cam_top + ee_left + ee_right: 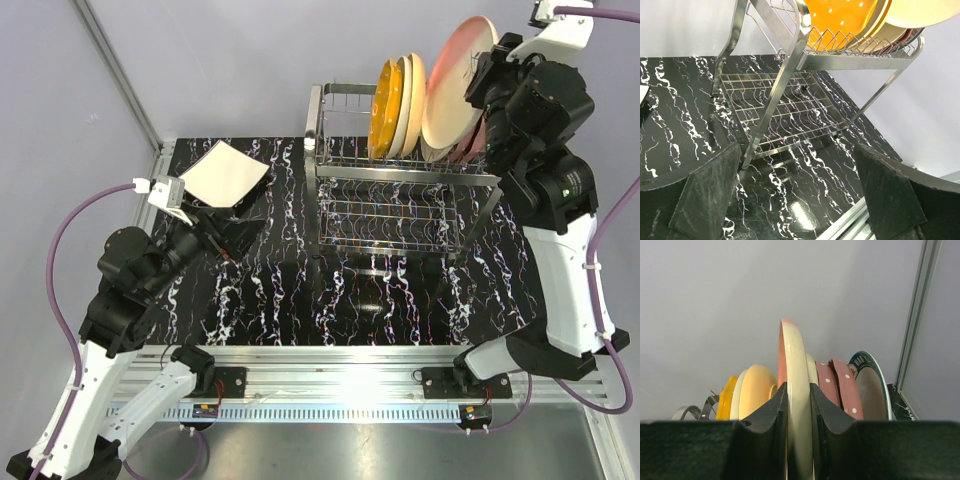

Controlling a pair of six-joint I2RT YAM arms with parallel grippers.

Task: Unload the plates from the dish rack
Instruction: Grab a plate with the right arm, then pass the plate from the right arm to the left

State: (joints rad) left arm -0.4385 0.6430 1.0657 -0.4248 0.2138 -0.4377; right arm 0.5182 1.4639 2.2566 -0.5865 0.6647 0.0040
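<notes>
A chrome wire rack [408, 169] stands at the upper middle of the overhead view on a black table [260, 300] veined with white. A row of plates stands on edge in its upper tier, toward the right end.

The right tool [487, 75], at the upper right, is clamped on the rim of a pink and cream plate [455, 85], one finger on each face. This plate stands higher than its neighbours and leans to the right. To its left are a yellow-orange plate [384, 110] and paler ones. To its right, in the right wrist view, are two pink dotted plates [840, 385] and a dark-rimmed plate [871, 387].

The left tool [797, 150] hangs wide open and empty at the left of the overhead view, facing the rack. A white square plate [225, 172] lies on the table just beyond it.

The grip is probably the weak point. Only a narrow strip of rim sits between the fingers, so the plate could swing or slide out under its own weight. The neighbours stand very close on both sides. A sideways drift while lifting could knock them, set them rocking, or chip an edge. If the lower edge catches on a wire, the rack could be tugged along.

The lower edge of the held plate shows in the overhead view, but I cannot tell whether it has cleared the rack's wires. In the overhead view the right arm covers the right end of the rack, so the plates cannot be counted. The patterns on them are too small to read.
</notes>
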